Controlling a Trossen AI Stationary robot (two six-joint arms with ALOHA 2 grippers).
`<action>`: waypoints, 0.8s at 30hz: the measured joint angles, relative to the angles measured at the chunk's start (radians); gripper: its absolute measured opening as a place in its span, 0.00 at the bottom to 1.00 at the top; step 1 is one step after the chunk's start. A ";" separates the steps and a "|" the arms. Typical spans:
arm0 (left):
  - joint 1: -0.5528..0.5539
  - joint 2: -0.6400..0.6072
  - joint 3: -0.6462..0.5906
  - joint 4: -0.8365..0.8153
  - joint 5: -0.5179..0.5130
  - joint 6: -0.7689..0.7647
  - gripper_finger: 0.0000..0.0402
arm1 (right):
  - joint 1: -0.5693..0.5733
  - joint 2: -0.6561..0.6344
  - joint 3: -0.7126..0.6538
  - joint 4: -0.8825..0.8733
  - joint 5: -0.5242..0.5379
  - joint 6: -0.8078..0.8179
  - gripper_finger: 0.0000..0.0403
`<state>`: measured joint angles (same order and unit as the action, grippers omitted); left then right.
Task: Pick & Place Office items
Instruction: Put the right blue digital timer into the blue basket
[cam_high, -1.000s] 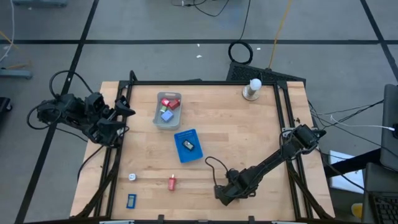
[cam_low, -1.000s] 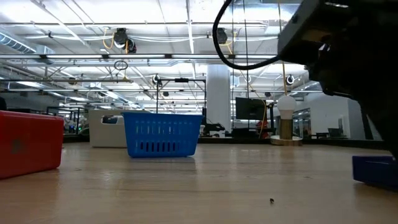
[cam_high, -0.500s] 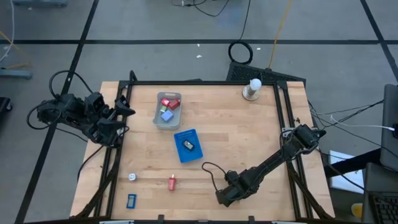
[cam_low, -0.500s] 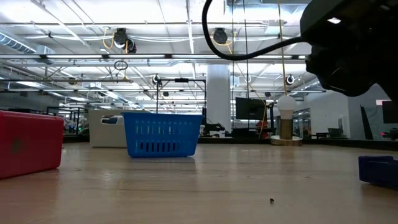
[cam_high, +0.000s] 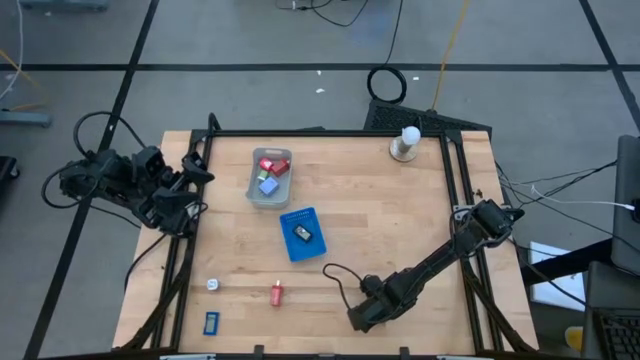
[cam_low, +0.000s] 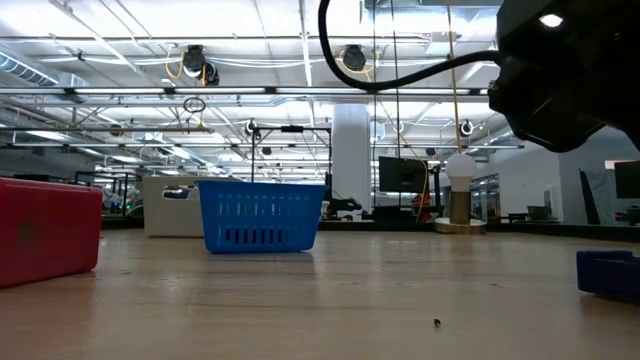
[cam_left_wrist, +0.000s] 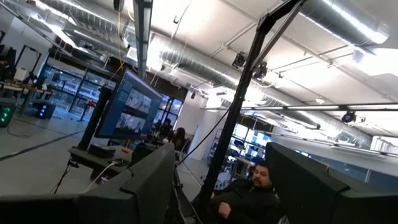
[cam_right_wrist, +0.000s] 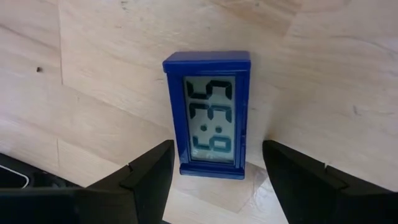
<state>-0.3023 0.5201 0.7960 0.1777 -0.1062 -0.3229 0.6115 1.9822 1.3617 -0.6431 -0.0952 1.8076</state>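
Note:
A dark blue digital clock (cam_right_wrist: 210, 115) lies flat on the wood near the table's near edge, display up. My right gripper (cam_right_wrist: 216, 152) points down over it, open, one finger on either side of its lower end without touching. From above, the right gripper (cam_high: 358, 318) hides the clock; in the low view the clock (cam_low: 608, 273) shows at the right. Other office items: a red piece (cam_high: 277, 294), a white piece (cam_high: 212, 285) and a blue piece (cam_high: 211, 322) lie near the front left. My left gripper (cam_high: 198, 183) waits open, raised over the table's left edge.
A grey tray (cam_high: 252, 190) at the back centre holds red and blue pieces. A small blue basket (cam_high: 303, 234) with a dark piece inside stands mid-table. A white knob on a round base (cam_high: 405, 143) is at the far right. A person shows beyond the left fingers.
My right gripper has rolled about its own pointing line while staying over the clock; its cable loop has swung with it. The fingers have kept their gap.

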 joint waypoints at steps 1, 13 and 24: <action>0.000 0.000 0.000 0.000 0.000 0.000 0.64 | -0.002 0.000 0.000 0.000 0.002 -0.012 0.60; 0.000 0.000 0.000 -0.001 -0.008 -0.020 0.64 | -0.028 0.000 0.000 -0.018 0.061 -0.097 0.60; 0.000 0.000 0.000 -0.001 -0.009 -0.023 0.64 | -0.033 0.001 0.000 -0.092 0.110 -0.149 0.60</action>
<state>-0.3024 0.5205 0.7962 0.1764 -0.1147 -0.3454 0.5789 1.9835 1.3621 -0.7350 0.0144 1.6583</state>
